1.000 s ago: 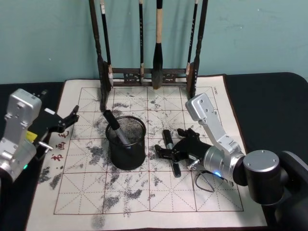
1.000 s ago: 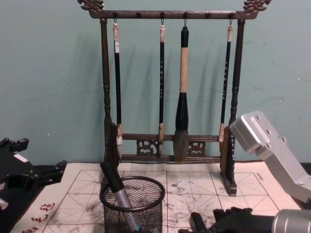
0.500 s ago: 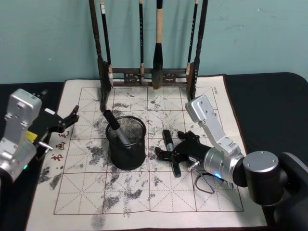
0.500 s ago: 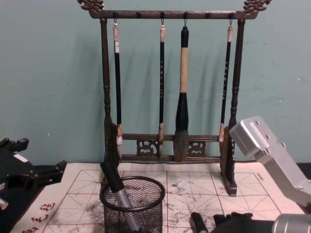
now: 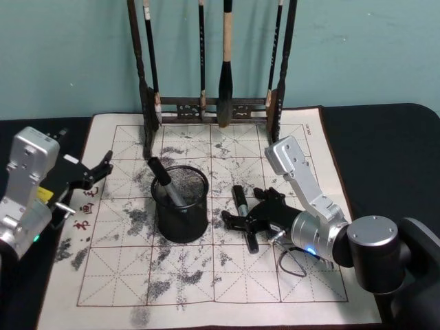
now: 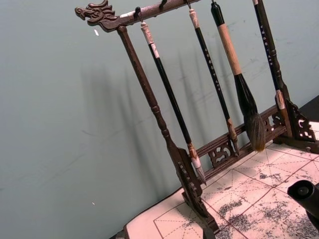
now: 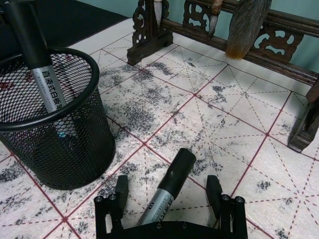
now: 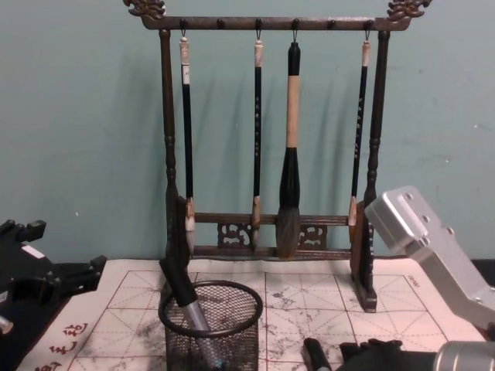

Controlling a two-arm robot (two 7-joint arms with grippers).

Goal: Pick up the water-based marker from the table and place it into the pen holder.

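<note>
Head view: the right gripper (image 5: 246,216), jaws spread, straddles the black-capped grey water-based marker (image 5: 240,199). It lies on the red-gridded whitish mat (image 5: 240,282) just beside the round black wire-mesh pen holder (image 5: 180,223). The left gripper (image 5: 102,172) is parked, parted, at the mat's left edge.

Right wrist view: the marker lies askew, so closing may roll it. Its rear is cut off.

Chest view: a second marker (image 8: 182,290) leaning in the holder could block entry.

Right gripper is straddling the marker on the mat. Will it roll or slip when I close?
The marker looks round and smooth, so a one-sided nudge would probably roll it across the flat mat. It seems rigid and light; the right gripper, open with a finger either side, should pinch it squarely.
</note>
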